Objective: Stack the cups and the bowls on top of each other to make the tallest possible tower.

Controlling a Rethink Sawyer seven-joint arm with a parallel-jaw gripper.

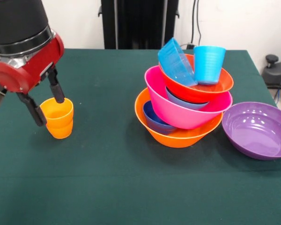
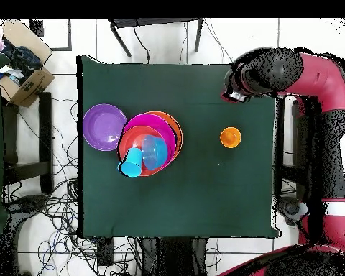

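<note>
Green cloth covers the bench (image 1: 107, 187), where the tower (image 1: 185, 105) leans on its large orange bowl (image 1: 178, 136) – purple bowl (image 1: 258, 129) just beside it. Well apart, the gripper (image 1: 48, 108) has its jaws spread in the air, short of the orange cup – both fingers outside it

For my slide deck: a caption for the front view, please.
End effector open in the air short of the orange cup, apart from the leaning tower; purple bowl beside it.
</note>
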